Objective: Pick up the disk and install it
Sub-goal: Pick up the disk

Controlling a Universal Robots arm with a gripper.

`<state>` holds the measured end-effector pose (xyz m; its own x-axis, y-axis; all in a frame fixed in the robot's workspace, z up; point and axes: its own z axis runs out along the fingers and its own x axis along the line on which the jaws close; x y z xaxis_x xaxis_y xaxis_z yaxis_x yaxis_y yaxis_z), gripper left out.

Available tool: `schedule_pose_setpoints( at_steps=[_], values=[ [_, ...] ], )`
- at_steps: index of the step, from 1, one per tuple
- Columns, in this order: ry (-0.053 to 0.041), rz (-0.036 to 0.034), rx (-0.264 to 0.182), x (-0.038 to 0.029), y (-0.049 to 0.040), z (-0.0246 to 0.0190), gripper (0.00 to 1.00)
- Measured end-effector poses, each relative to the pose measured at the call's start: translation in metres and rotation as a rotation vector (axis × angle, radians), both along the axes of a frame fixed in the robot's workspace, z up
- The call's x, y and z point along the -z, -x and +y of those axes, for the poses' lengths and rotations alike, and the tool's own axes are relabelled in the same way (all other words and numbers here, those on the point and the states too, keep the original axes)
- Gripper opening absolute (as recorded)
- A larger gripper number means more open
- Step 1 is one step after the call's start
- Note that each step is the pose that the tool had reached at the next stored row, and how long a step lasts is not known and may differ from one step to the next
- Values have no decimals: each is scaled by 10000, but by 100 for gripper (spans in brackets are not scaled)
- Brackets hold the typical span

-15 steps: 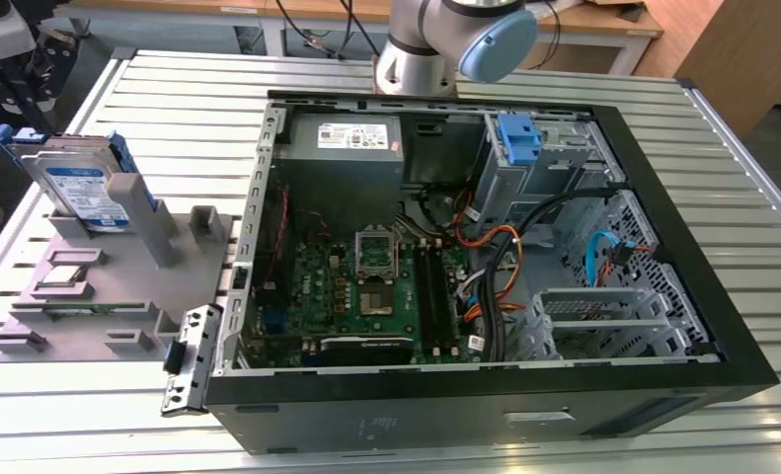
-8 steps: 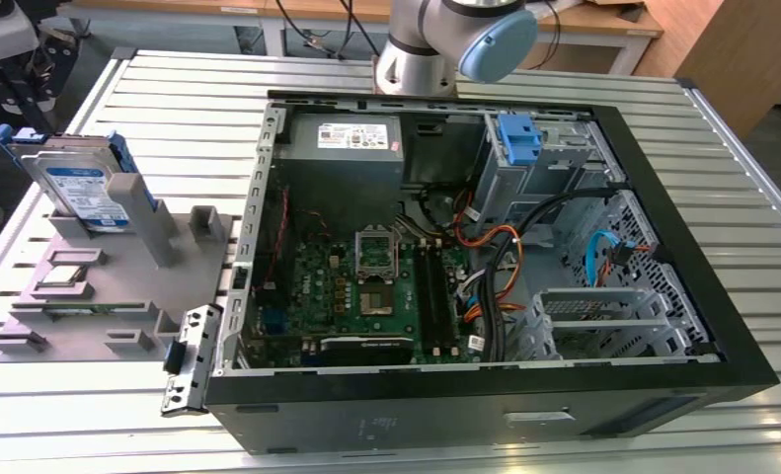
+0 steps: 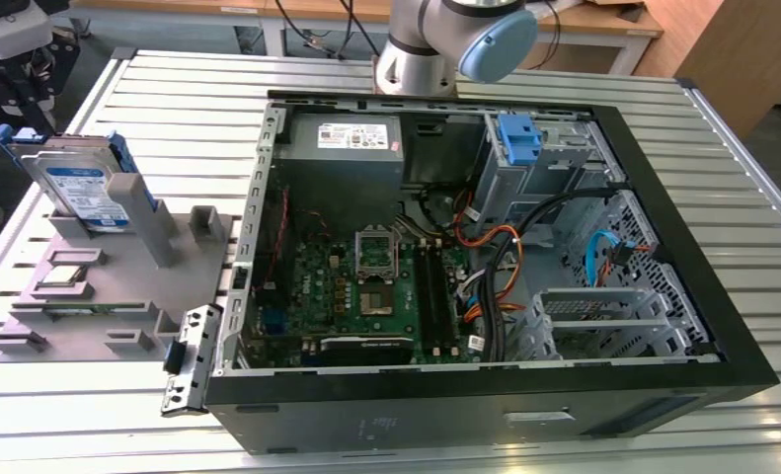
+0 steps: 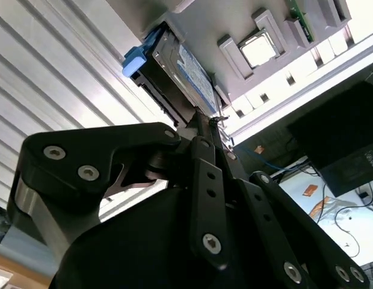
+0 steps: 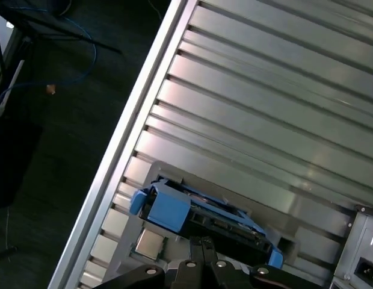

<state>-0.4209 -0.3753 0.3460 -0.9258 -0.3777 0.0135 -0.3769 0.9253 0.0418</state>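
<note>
The disk (image 3: 82,185) is a silver drive with a blue-and-white label in a blue bracket. It stands on edge in a grey holder (image 3: 114,286) at the exterior view's left, outside the computer case. In both wrist views my gripper (image 4: 210,120) (image 5: 201,242) hangs above the disk (image 4: 177,63) (image 5: 201,211). Its black fingers are shut together with nothing between them. The tips point at the disk's upper edge, and I cannot tell whether they touch it.
An open computer case (image 3: 706,326) lies on the slatted metal table (image 3: 166,89), with a motherboard, cables, a grey power supply (image 3: 357,135) and a bare blue bracket (image 3: 519,138) in the drive bay. The holder also carries a chip (image 4: 258,51). The table edge (image 5: 123,138) runs close by.
</note>
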Motion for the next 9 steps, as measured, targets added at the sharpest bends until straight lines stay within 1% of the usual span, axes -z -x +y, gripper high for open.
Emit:
schedule_pose_setpoints(
  at_steps=[9],
  values=[
    [0,0,-1595,6,0,0,11]
  ],
)
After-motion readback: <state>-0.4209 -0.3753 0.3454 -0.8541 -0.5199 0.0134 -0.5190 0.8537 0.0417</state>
